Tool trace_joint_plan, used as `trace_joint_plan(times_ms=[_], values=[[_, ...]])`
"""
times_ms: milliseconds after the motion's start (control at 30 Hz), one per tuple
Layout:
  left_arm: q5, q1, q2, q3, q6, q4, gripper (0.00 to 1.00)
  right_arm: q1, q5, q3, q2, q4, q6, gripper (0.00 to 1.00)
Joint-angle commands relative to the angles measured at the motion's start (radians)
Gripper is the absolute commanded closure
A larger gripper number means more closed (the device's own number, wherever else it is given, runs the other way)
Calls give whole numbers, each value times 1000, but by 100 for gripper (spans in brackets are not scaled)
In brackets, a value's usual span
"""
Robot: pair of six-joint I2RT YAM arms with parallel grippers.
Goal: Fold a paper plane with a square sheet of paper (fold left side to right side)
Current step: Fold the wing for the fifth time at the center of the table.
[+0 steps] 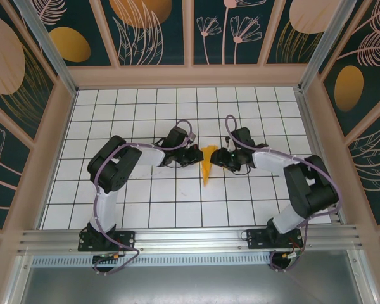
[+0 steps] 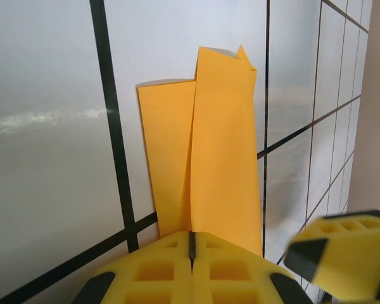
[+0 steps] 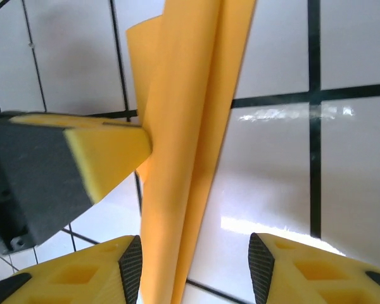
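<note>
Two hands meet over the middle of the tabletop, with the paper plane between them; it is a slim orange strip, its wide end by the hands and its point toward the near edge. The left hand has its fingers pressed together on the paper's edge, right at the long crease; I judge this pins the layers so the fold cannot spring apart. The right hand has its fingers apart, with the folded strip running through the gap, one pad just beside the paper and the other clear of it; that straddling pose looks meant for a pinch or a swipe along the crease. The flaps stand slightly open, so the crease seems soft and in want of a firmer press.
</note>
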Motion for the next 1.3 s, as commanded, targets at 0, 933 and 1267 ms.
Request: trace_joint_plan(times_ms=[0,933,1267], values=[[-7,9,11,12,21,1,100,79,169,4,-83,-89,77,50],[4,10,33,15,21,27,100,408,467,149,92,-275,291,72],[1,11,36,21,25,20,100,414,462,158,119,-283,283,84]])
